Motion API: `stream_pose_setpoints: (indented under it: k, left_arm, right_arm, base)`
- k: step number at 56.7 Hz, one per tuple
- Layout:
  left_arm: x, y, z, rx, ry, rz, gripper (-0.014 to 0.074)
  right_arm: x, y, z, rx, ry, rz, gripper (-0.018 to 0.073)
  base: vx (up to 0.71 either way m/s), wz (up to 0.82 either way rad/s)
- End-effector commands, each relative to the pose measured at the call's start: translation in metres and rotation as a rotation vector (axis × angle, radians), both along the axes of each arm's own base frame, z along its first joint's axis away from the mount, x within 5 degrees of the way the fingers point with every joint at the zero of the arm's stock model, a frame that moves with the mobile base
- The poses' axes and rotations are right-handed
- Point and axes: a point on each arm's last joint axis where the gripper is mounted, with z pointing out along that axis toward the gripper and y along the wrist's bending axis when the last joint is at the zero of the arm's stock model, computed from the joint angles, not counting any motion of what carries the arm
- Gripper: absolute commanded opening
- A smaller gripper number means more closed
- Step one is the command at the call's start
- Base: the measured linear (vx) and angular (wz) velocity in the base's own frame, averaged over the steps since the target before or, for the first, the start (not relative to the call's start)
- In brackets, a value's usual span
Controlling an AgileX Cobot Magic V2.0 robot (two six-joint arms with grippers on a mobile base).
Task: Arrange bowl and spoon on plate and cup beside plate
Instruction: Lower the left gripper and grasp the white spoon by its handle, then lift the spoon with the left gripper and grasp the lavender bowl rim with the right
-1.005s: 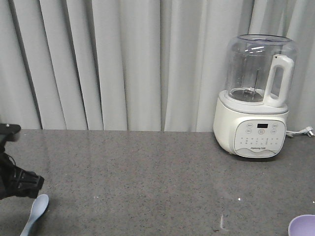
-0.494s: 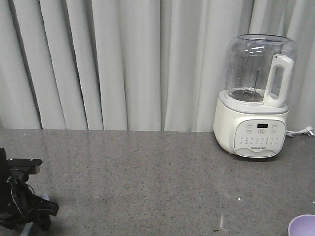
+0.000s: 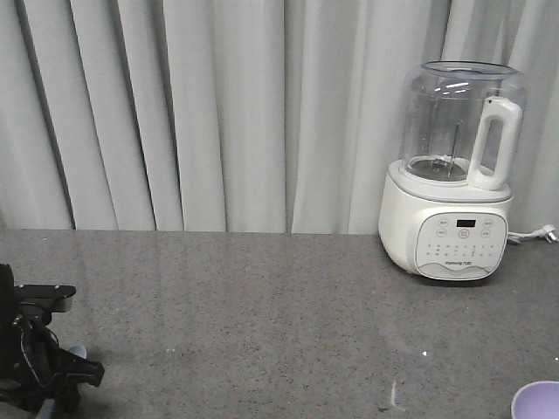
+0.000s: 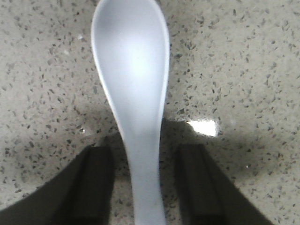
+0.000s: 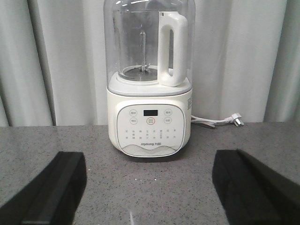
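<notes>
Your L gripper point(image 4: 144, 187) was down at the counter point(image 4: 243, 70), fingers point(image 4: 96, 183) apart, one each side of the spoon point(image 4: 133, 70) handle. Gaps showed on both sides, so no clamp yet. Spoon lay flat on the counter, scoop pointing away from the wrist cam, handle running btwn the pads. On the front view that spot was the near left edge.

Bowl point(image 3: 537, 400) sat at the bottom-right corner of the front view, only part of it in frame, well apart from the spoon. Plate and cup weren't in any view, so can't say where they were.

R gripper point(image 5: 150, 197) hung above the counter facing the blender point(image 5: 149, 84), fingers wide apart, nothing btwn them.

Step, my read: spoon pick, pre-grasp. Nothing looked placed yet, so early in the task.

Next move would need you to close squarely on the handle. It's thin, low and smooth, so stay low enough to catch it. It could prob skid or pivot if one pad touched first. After that, lift and find the plate.
</notes>
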Motion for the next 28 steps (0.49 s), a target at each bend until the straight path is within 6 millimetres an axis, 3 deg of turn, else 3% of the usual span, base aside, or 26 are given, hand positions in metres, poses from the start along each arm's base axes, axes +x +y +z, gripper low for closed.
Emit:
stream_pose_setpoints:
  k: [1,16,23,28]
  left_arm:
    - [0.000,-0.003,0.024,-0.011,-0.081,-0.007,0.0279]
    - [0.003,-0.004,0.012,0.006,-0.035,-0.050,-0.0010]
    - [0.002,-0.007,0.028,-0.005,-0.115,-0.060,-0.0008]
    - [-0.004,-0.011,0.052,-0.015,-0.219,-0.092,-0.0008]
  right_arm:
    - [-0.001,0.000,0.020,-0.030,-0.118,0.001,0.0594]
    - [-0.001,0.000,0.020,-0.029,-0.120,0.001,0.0594]
    - [-0.001,0.000,0.020,-0.028,-0.118,0.001,0.0594]
    - [-0.001,0.000,0.019,-0.028,-0.114,0.001,0.0592]
  base:
    - [0.00,0.00]
    - [0.00,0.00]
    - [0.00,0.00]
    - [0.00,0.00]
